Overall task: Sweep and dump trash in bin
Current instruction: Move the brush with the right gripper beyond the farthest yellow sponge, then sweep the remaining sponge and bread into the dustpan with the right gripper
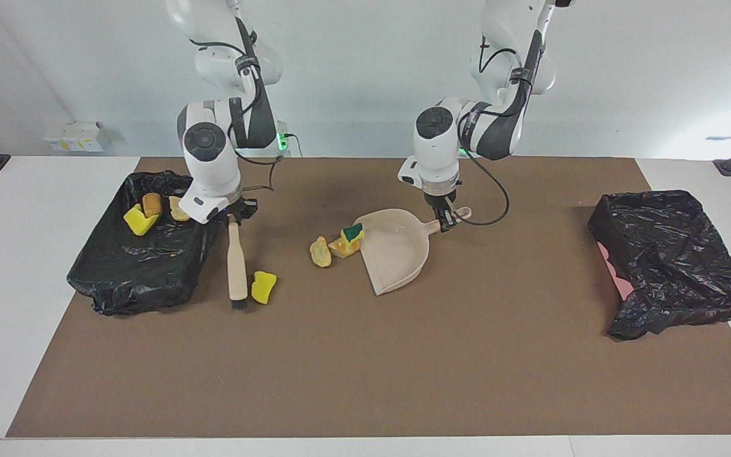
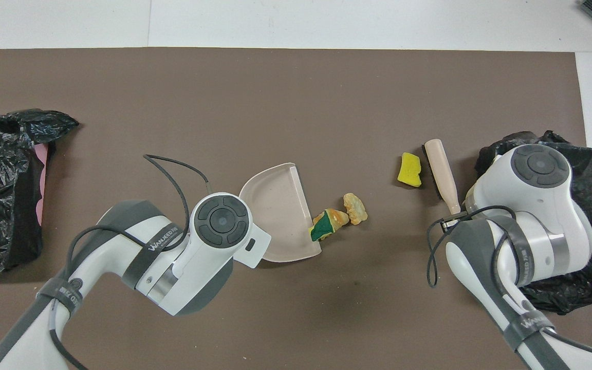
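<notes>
Three pieces of trash (image 1: 153, 212) lie in the lined bin (image 1: 143, 266) at nine o'clock in the facing view: done. Left: one yellow chunk (image 1: 263, 287) just beside the brush (image 1: 236, 266), plus a cluster (image 1: 337, 245) at the dustpan (image 1: 397, 251) lip, its count unclear. Right gripper (image 1: 233, 216) is clamped on the brush handle; left gripper (image 1: 445, 218) is clamped on the dustpan handle. A second bagged bin (image 1: 670, 260) sits at three o'clock.

Overhead view: the right arm covers the lined bin (image 2: 591, 272) and its contents; both grippers are hidden under the wrists. Yellow chunk (image 2: 409, 169) and cluster (image 2: 338, 222) show clearly.

Brush (image 2: 442, 170) beside yellow chunk (image 2: 409, 169)
</notes>
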Available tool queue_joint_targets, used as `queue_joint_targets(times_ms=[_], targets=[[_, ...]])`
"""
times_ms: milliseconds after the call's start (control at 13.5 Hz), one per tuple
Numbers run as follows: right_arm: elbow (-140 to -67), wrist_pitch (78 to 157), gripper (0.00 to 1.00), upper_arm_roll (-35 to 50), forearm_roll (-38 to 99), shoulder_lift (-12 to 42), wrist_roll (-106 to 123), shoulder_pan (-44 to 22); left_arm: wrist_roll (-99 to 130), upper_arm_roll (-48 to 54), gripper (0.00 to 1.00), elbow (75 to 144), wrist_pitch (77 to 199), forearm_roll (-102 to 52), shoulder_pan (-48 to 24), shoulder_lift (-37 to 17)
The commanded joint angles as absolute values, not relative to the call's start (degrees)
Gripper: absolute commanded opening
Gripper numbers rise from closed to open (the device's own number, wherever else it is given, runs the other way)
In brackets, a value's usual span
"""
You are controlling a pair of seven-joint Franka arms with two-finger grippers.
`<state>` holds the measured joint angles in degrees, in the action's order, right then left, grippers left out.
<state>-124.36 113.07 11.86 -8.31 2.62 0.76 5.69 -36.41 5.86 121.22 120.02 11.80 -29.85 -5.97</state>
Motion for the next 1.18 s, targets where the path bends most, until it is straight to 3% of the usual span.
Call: queue_joint_targets(times_ms=[0, 664, 960, 1107], targets=[[-124.2, 113.3, 0.0, 12.7, -8.2, 4.2, 2.0, 6.5, -35.9, 5.6, 0.0, 124.1, 122.2, 12.1, -30.1, -3.8], [-127.4, 112.9, 0.0, 12.9, 8.2, 4.1, 1.4, -5.9, -42.4, 5.3, 0.0, 126.6, 121.2, 12.1, -30.0, -2.0], [-127.1, 118.6, 0.0, 12.8, 15.0, 4.7, -10.0, -19.4, -42.0, 5.4, 0.0, 128.7, 123.2, 12.1, -30.0, -1.1], [-125.4, 118.7, 0.0, 12.9, 16.6, 5.5, -12.6, -20.0, -41.8, 5.4, 0.0, 128.7, 125.8, 12.1, -30.1, -1.7]])
